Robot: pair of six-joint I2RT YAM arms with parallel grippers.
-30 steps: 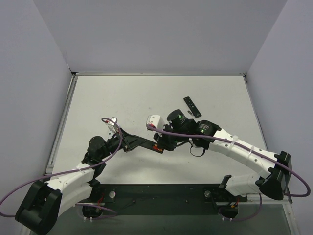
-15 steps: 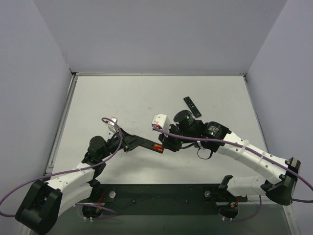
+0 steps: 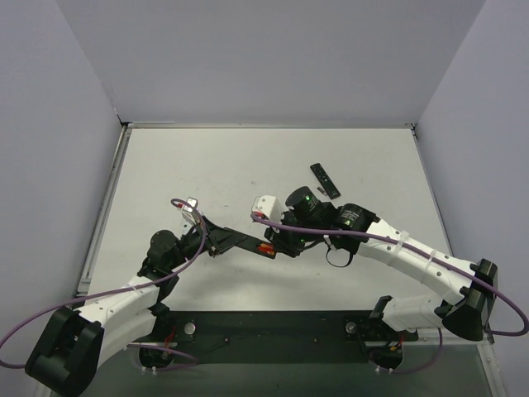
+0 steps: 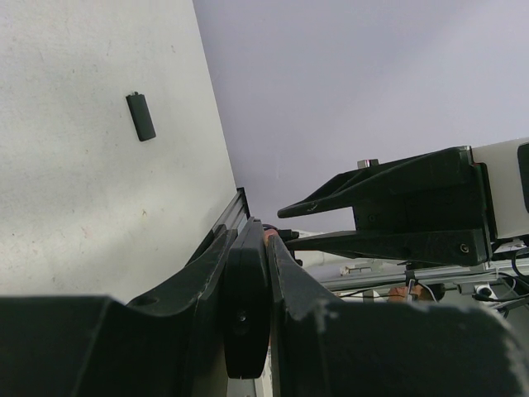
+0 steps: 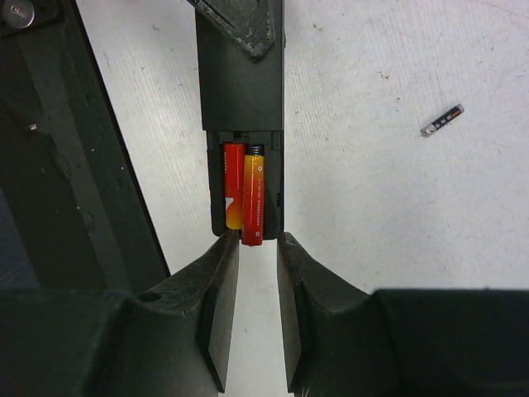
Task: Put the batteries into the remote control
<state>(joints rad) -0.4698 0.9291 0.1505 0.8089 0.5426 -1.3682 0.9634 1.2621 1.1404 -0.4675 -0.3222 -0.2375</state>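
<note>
you are working over a matte white table point(image 3: 207, 165) with fine scuffs, boxed in by plain pale lilac-grey walls point(image 3: 273, 58) on three sides. a metal rail point(image 3: 103, 215) runs along its left edge.

your left gripper point(image 3: 221, 238) is clamped on the black remote control point(image 5: 240, 83) near one end, so the remote sits above the table's middle, between the two arms. in the left wrist view it shows edge-on as a thin dark slab pinched between the fingers.

from above, the remote's long axis runs left to right, dipping slightly toward the near edge on the right. its open battery bay points at your right arm. in the right wrist view the same axis runs top to bottom, with the bay at the lower end.

two red-and-orange batteries point(image 5: 235, 186) lie side by side in the bay, lengthwise along the remote. the right-hand one sticks out just past the end of the remote.

your right gripper point(image 5: 258, 248) sits at that end with its jaws a narrow gap apart, and the protruding cell's tip lies between the fingertips. you cannot tell whether the pads touch it.

a loose dark cell point(image 5: 440, 120) with a silver end lies on the table, well to the side. a second black remote point(image 3: 325, 180) lies flat farther back, angled diagonally.
</note>
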